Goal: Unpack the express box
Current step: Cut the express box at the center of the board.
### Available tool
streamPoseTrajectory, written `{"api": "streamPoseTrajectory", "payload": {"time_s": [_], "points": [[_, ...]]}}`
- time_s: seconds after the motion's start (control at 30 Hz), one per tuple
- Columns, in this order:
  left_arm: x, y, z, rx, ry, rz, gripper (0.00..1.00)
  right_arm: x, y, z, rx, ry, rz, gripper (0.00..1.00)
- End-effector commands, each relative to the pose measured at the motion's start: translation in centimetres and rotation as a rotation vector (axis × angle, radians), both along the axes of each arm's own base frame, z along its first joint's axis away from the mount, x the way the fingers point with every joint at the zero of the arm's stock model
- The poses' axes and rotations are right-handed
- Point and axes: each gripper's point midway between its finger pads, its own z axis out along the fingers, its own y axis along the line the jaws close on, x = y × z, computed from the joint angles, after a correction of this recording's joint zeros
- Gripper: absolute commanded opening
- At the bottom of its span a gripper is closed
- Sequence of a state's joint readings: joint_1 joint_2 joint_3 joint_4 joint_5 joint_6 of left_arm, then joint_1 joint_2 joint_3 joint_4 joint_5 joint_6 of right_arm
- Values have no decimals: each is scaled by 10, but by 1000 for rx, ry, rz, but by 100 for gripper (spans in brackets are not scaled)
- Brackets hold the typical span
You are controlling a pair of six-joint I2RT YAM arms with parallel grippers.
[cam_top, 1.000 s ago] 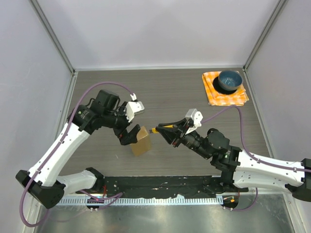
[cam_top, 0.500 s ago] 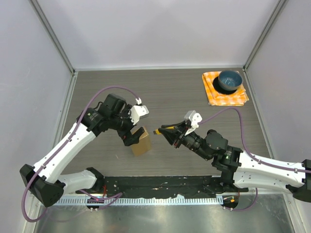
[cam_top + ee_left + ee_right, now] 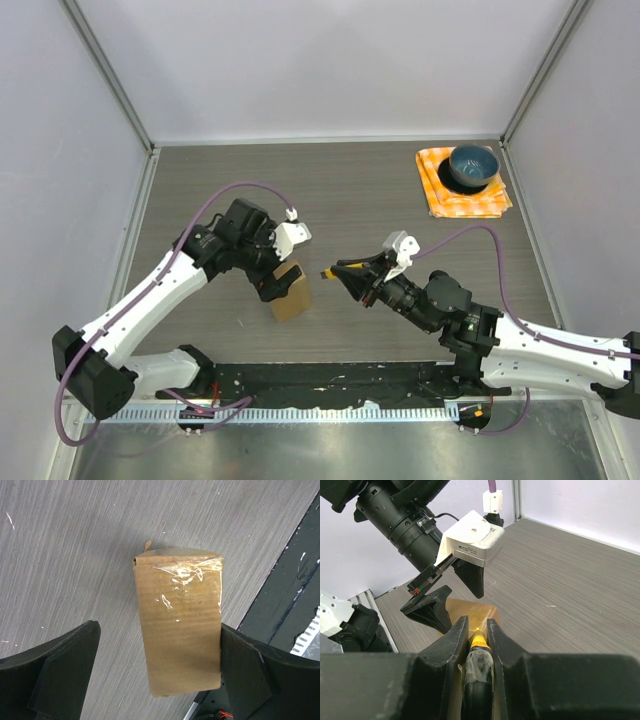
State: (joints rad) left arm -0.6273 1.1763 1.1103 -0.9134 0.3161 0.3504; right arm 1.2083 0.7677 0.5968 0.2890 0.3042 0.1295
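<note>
Left tool (image 3: 281, 284) nearer, astride express box (image 3: 292, 300)

This looks like a robotics lab test cell: plain pale panels (image 3: 330, 60) in metal framing (image 3: 110, 75) wall off a grey wood-grain tabletop (image 3: 350, 190) on three sides. A cabled left arm (image 3: 150, 295) and right arm (image 3: 550, 350) are bolted to a black base plate (image 3: 340, 380).
</note>
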Motion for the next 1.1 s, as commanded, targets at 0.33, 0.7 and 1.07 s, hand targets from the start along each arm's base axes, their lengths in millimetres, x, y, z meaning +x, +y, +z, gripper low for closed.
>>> {"api": "streamPoseTrajectory", "payload": {"time_s": [0.33,0.7,1.07], "points": [[18,4,-33,100,4,-42,79,13,0,-13,1,-40,-66,1],[29,17,-44,68,138,-10,46,28,18,-32,-13,-129,-124,1],[10,9,-48,-13,448,-36,33,37,42,-26,-33,-284,-227,1]]}}
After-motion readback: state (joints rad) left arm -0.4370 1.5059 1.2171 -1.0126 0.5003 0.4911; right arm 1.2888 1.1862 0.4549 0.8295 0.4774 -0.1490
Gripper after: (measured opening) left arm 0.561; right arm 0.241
